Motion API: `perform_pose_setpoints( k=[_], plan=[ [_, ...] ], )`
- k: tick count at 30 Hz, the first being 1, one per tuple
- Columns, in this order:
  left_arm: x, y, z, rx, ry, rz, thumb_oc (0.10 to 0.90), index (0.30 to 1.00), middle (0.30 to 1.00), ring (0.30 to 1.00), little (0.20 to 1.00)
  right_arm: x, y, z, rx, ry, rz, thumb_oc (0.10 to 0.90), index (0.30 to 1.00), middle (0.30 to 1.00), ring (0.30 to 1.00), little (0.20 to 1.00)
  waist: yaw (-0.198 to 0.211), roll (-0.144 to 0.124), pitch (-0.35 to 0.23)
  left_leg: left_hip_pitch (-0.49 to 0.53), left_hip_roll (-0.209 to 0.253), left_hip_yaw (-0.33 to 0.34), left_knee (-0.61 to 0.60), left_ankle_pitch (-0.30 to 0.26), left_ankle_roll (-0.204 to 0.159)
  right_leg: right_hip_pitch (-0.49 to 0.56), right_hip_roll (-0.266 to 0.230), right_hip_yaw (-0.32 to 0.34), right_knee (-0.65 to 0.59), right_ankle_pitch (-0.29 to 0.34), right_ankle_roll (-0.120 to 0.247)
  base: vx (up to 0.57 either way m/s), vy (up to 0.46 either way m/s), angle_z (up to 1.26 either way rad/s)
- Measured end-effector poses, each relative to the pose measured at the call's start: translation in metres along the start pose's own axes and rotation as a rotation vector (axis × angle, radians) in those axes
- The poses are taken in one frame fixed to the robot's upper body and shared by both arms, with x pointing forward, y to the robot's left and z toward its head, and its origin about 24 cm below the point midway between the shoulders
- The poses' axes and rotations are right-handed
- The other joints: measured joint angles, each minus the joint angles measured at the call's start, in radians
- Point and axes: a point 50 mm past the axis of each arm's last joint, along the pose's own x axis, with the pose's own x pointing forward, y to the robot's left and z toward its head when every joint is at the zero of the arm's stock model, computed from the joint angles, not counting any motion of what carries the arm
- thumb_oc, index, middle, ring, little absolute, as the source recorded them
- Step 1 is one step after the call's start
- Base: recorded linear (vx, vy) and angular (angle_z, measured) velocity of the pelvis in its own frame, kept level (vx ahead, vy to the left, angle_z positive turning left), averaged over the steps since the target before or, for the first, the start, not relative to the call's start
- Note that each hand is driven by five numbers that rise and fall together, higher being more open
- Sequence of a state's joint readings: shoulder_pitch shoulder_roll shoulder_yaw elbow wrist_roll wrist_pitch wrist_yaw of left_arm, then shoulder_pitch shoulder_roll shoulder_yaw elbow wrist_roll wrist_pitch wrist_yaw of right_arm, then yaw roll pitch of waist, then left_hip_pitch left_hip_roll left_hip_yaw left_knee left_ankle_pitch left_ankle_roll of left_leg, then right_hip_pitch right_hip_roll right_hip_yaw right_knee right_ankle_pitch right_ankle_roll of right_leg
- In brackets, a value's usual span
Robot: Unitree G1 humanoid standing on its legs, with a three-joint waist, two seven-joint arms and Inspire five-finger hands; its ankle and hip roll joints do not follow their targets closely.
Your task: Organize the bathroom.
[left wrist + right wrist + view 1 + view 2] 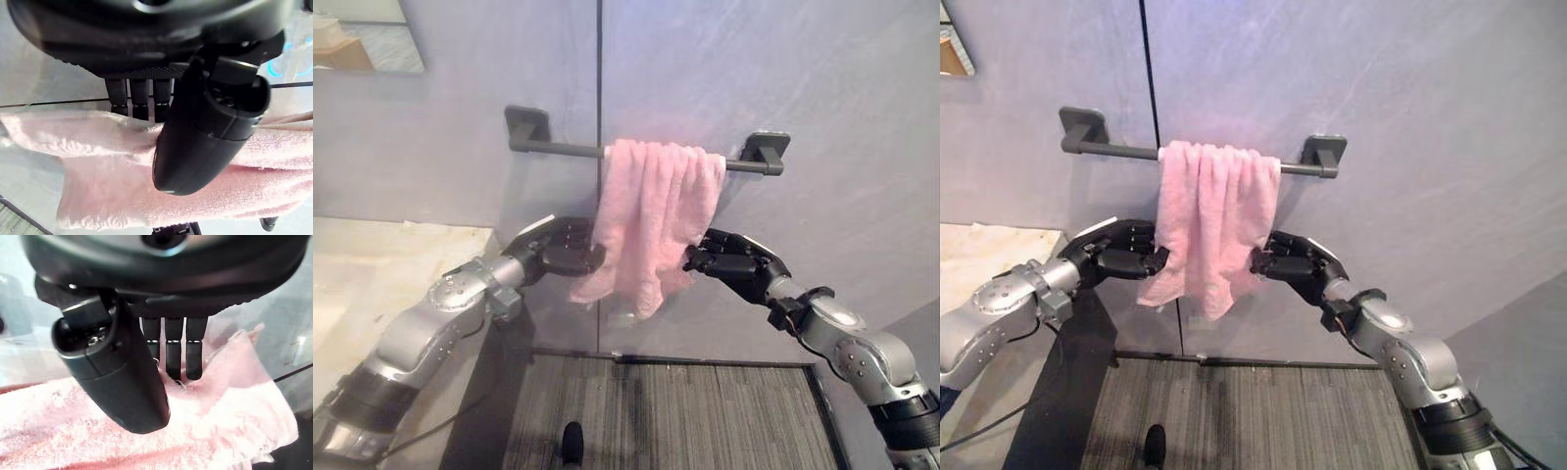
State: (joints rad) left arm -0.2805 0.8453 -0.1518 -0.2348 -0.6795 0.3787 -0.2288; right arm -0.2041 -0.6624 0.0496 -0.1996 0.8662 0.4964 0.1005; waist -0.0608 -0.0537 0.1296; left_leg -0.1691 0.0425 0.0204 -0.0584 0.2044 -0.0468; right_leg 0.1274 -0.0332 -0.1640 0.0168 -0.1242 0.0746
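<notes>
A pink towel (651, 211) hangs bunched over the right part of a dark towel bar (563, 149) on the grey wall. My left hand (553, 250) is at the towel's lower left edge. In the left wrist view its fingers (139, 100) pass behind the towel (98, 196) and its thumb (195, 147) lies in front, pinching the cloth. My right hand (734, 264) meets the towel's lower right edge. Its fingers (173, 355) press into the towel (234, 406) and its thumb (122, 382) lies over the cloth.
A pale marbled counter (372, 284) lies at the left, with a mirror corner (362, 34) above it. A grey striped mat (666, 411) covers the floor below the towel. The wall stands close behind both hands.
</notes>
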Motion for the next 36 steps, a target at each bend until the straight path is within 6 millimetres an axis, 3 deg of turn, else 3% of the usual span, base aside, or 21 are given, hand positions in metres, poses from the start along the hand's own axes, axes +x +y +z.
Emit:
perform_pose_setpoints(
  k=[12, 22, 28, 36],
  plan=[
    [0.0, 0.007, -0.001, -0.025, 0.003, 0.091, 0.4, 0.3, 0.3, 0.3, 0.3, 0.001, -0.001, 0.001, -0.033, -0.002, -0.016, 0.4, 0.3, 0.3, 0.3, 0.3, 0.004, 0.001, 0.0, 0.0, -0.001, 0.0, 0.0, -0.001, 0.0, 0.0, 0.0, 0.0, 0.0, 0.0, 0.0, 0.0, 0.0, 0.0],
    [-0.024, 0.044, -0.002, -0.061, -0.026, 0.398, 0.4, 0.3, 0.3, 0.3, 0.3, -0.007, -0.012, 0.002, -0.02, -0.017, -0.082, 0.4, 0.3, 0.3, 0.3, 0.3, 0.013, 0.001, -0.001, -0.001, -0.005, -0.006, -0.006, 0.0, 0.0, 0.0, 0.001, -0.008, -0.002, 0.0, 0.0, 0.0, -0.001, 0.01],
    [-0.024, 0.039, -0.012, -0.093, -0.054, 0.429, 0.4, 0.3, 0.3, 0.3, 0.3, -0.009, -0.014, 0.0, -0.01, -0.014, -0.096, 0.4, 0.3, 0.3, 0.3, 0.3, 0.031, 0.001, -0.001, -0.001, -0.008, -0.015, -0.017, 0.002, 0.005, 0.001, 0.001, -0.025, -0.002, 0.0, 0.0, -0.01, -0.007, 0.07],
    [-0.024, 0.038, -0.015, -0.07, -0.046, 0.444, 0.4, 0.3, 0.3, 0.3, 0.3, -0.007, -0.013, -0.006, 0.009, -0.019, -0.151, 0.4, 0.3, 0.3, 0.3, 0.3, 0.02, 0.001, -0.001, 0.0, -0.01, -0.012, -0.023, 0.006, 0.011, -0.001, -0.002, -0.025, -0.001, 0.0, 0.0, 0.0, 0.0, 0.01]
  ],
)
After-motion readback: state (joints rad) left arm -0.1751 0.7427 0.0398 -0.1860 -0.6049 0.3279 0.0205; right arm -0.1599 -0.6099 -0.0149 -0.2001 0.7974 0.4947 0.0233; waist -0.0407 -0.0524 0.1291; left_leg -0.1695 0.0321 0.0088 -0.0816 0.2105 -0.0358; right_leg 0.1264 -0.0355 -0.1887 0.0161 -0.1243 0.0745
